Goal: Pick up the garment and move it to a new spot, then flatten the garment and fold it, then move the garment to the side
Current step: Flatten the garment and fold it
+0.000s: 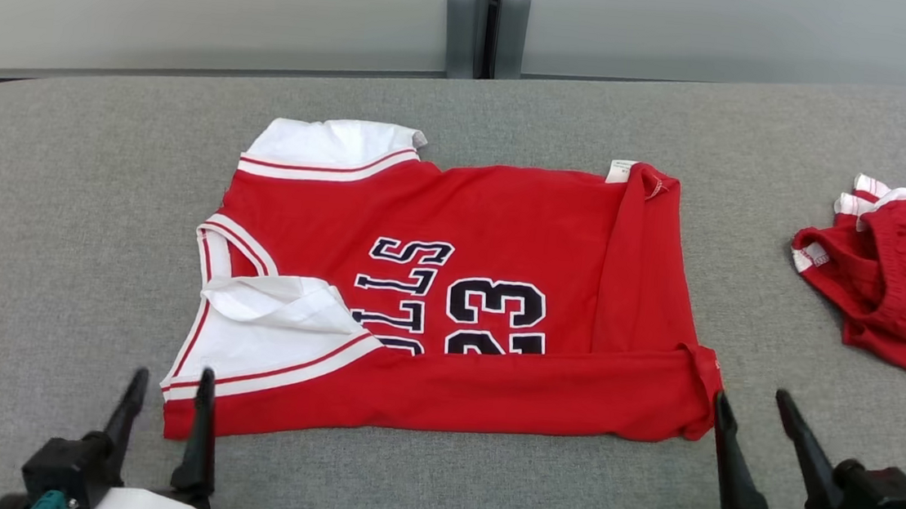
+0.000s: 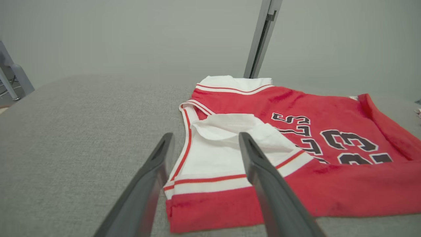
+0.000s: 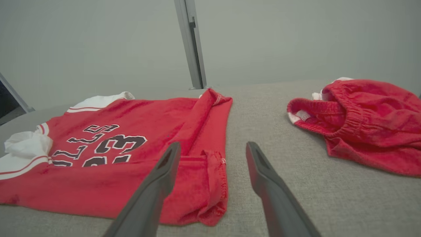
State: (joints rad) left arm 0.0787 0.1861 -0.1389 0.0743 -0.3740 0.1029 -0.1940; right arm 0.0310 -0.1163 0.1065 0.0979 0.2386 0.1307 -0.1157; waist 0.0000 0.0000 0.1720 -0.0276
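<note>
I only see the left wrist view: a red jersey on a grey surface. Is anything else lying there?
Observer: Yes. Crumpled red shorts lie to the right of the jersey, apart from it.
Operator: Where is the other arm?
Observer: The right tool sits at the jersey's near right corner.
Operator: Is it holding the cloth?
Observer: No, it is open and grips nothing.
</note>
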